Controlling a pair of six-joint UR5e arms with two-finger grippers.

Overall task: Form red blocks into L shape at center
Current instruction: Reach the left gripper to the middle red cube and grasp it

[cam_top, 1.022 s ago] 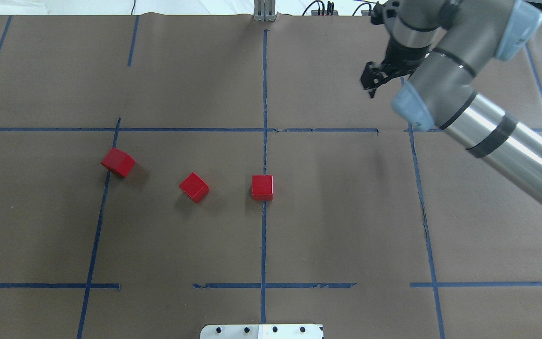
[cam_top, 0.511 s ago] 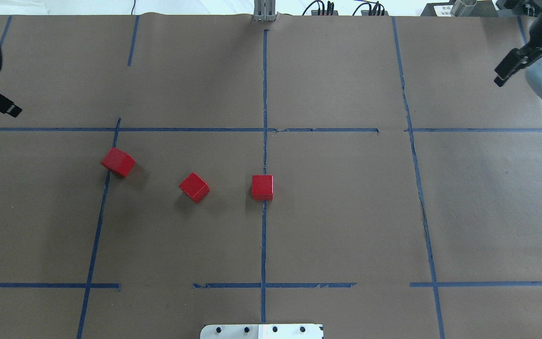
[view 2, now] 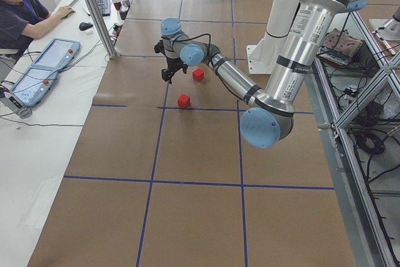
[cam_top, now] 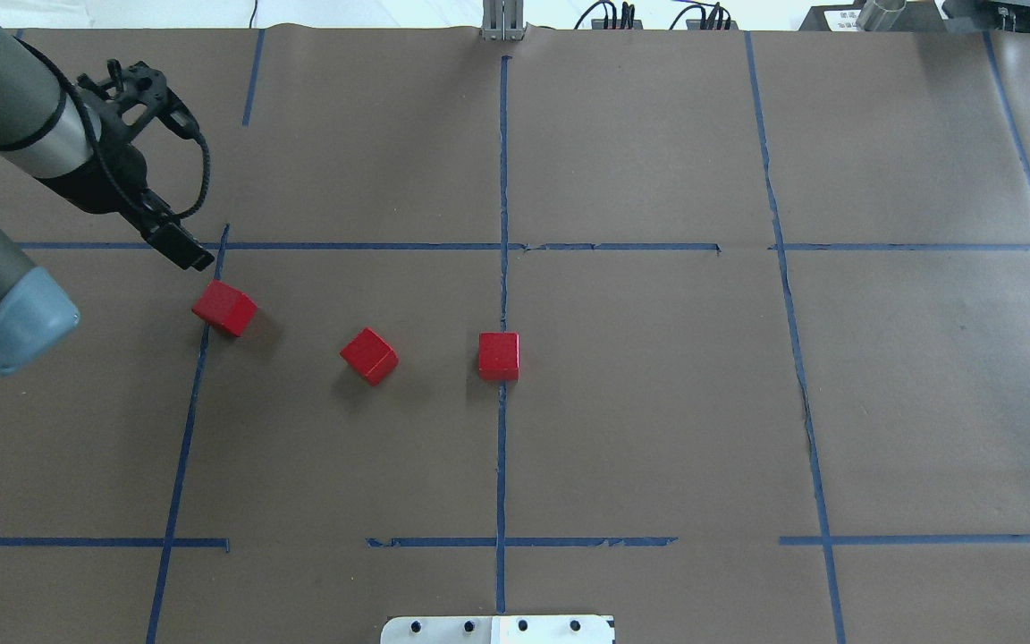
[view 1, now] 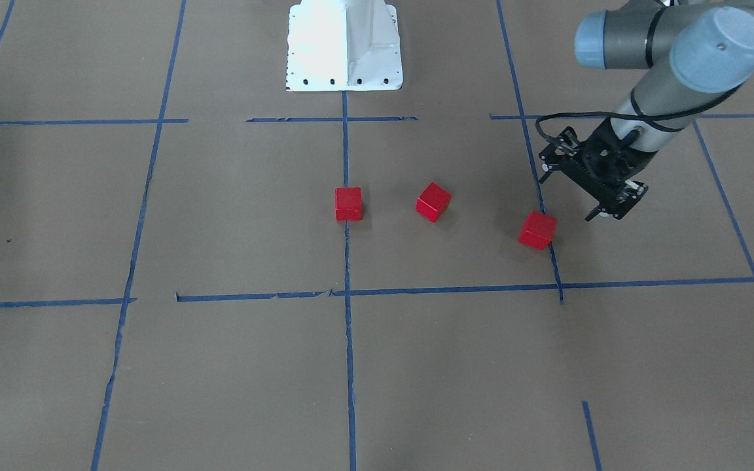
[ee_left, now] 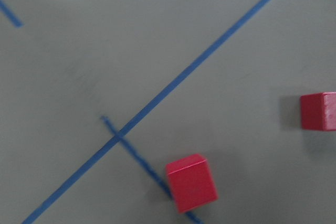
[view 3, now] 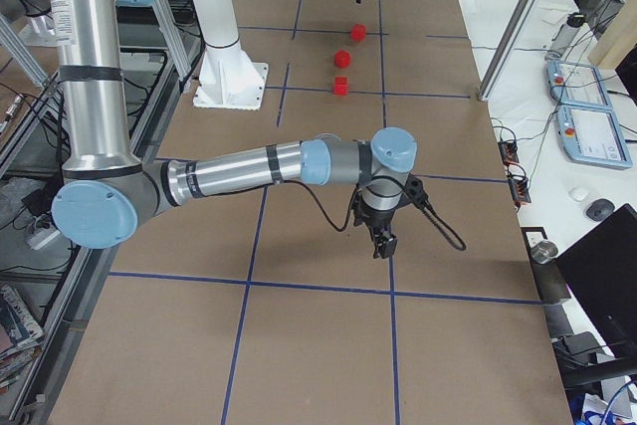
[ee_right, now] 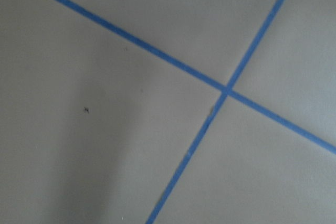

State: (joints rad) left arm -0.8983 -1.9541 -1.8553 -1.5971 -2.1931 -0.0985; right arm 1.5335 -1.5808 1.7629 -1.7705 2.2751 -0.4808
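Three red blocks lie in a row on the brown paper: the left one [cam_top: 223, 308], the middle one [cam_top: 369, 355] and one on the centre tape line [cam_top: 499, 355]. The front view shows them as well [view 1: 537, 230] [view 1: 433, 201] [view 1: 348, 203]. My left gripper [cam_top: 186, 254] [view 1: 603, 214] hovers just beyond and to the left of the left block, apart from it, and looks open and empty. The left wrist view shows two blocks [ee_left: 192, 182] [ee_left: 318, 110]. My right gripper [view 3: 382, 244] shows only in the right side view, low over bare paper far from the blocks; it is open.
Blue tape lines [cam_top: 502, 246] divide the paper into a grid. The white robot base [view 1: 344, 46] stands at the robot's edge of the table. An operator [view 2: 19, 10] sits at a side desk with control tablets [view 2: 37, 73].
My right arm has swung away and left the overhead view. My left arm has come in from the left edge toward the left block. The blocks have not moved.
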